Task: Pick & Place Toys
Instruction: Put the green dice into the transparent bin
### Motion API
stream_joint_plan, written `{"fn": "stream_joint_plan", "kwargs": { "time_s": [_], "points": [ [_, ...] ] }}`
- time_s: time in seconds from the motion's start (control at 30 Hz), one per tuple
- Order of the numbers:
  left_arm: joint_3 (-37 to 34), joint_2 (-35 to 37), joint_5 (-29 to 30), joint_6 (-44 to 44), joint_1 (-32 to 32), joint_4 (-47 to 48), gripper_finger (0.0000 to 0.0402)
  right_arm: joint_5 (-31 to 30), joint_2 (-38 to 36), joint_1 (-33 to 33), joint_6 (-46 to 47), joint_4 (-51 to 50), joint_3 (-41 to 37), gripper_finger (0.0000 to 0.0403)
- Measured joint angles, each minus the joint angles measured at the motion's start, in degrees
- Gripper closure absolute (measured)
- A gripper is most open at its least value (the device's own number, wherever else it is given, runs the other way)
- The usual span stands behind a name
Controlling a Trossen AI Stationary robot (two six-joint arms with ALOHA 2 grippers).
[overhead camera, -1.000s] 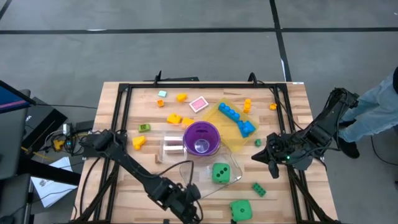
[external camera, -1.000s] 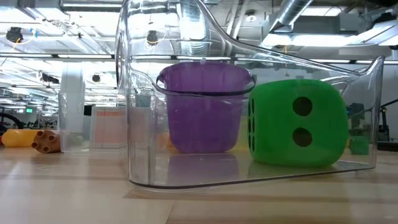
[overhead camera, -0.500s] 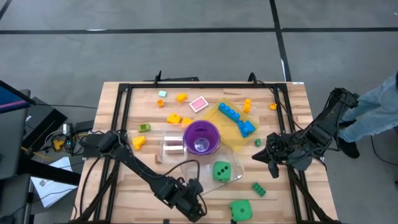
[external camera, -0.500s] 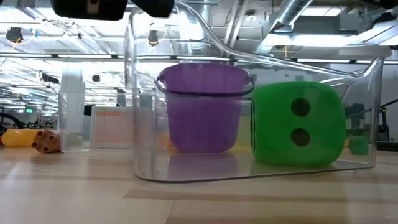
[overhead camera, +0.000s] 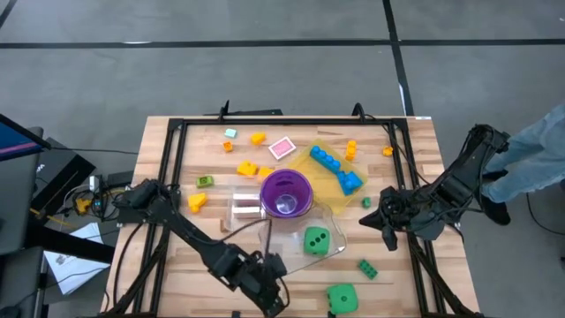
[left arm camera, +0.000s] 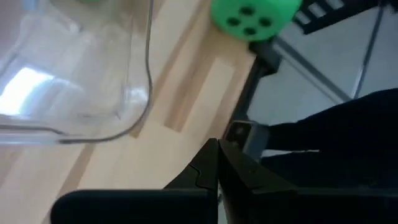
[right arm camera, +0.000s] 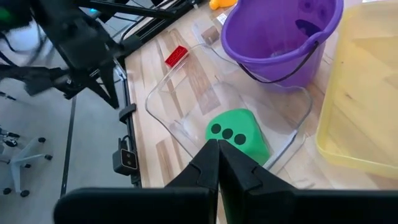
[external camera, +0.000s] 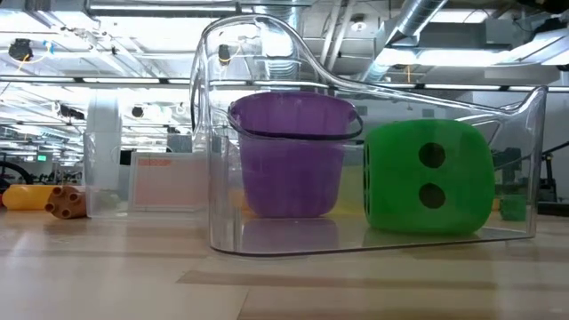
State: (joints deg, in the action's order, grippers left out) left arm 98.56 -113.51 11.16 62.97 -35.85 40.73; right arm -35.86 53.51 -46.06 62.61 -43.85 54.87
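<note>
A green black-dotted die (overhead camera: 314, 240) rests on the floor of a clear tub (overhead camera: 328, 221) in front of the purple cup (overhead camera: 285, 194); the low view shows the die (external camera: 429, 178) too. A second die (overhead camera: 342, 299) sits on the table by the near edge. Blue bricks (overhead camera: 328, 160) lie in the yellow tray (overhead camera: 320, 177). Small bricks (overhead camera: 247, 168) lie scattered on the far half. My left gripper (overhead camera: 269, 296) is shut near the near edge, apart from the tub (left arm camera: 93, 93). My right gripper (overhead camera: 364, 221) is shut to the right of the tub, pointing toward the die (right arm camera: 239, 134).
A small clear tub (overhead camera: 245, 205) stands left of the purple cup. A green brick (overhead camera: 367, 268) lies near the right front. A black frame (overhead camera: 177, 132) rims the table. A person's legs (overhead camera: 538, 150) show beyond the right edge.
The clear tub's left end has slid toward the table's right, and the die inside has shifted slightly with it. My left arm showed briefly at the top of the low view and has left it again.
</note>
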Motion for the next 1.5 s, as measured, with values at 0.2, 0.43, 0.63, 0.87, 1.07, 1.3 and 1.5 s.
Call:
{"fn": "stream_joint_plan", "kwargs": {
  "time_s": [0.2,0.43,0.63,0.87,1.07,1.3,1.5],
  "points": [
    [0.02,5.44,7.09,-4.22,0.44,1.02,0.0401,-0.02,-2.9,0.02,0.54,-0.86,0.02,0.0403],
    [0.0,12.43,13.41,-7.68,0.94,6.35,0.0401,2.3,-0.98,-1.57,10.7,-0.3,0.02,0.0403],
    [0.02,20.1,21.58,-11.14,0.62,15.53,0.0401,8.41,6.41,-1.51,22.39,5.15,0.02,0.0403],
    [0.02,30.49,25.63,-14.83,-2.11,25.11,0.0401,19.02,23.05,2.5,35.48,5.8,6.31,0.0403],
    [0.02,37.7,26.0,-19.89,-5.57,28.41,0.0402,26.68,38.79,3.39,42.09,-13.87,25.8,0.0403],
    [0.02,42.7,26.36,-24.07,-9.05,30.52,0.0401,34.33,53.21,2.08,49.37,-32.41,46.95,0.0387],
    [0.02,44.25,26.89,-26.76,-9.31,30.46,0.0401,34.41,60.36,-0.62,58.1,-28.42,52.6,0.0312]
  ]
}}
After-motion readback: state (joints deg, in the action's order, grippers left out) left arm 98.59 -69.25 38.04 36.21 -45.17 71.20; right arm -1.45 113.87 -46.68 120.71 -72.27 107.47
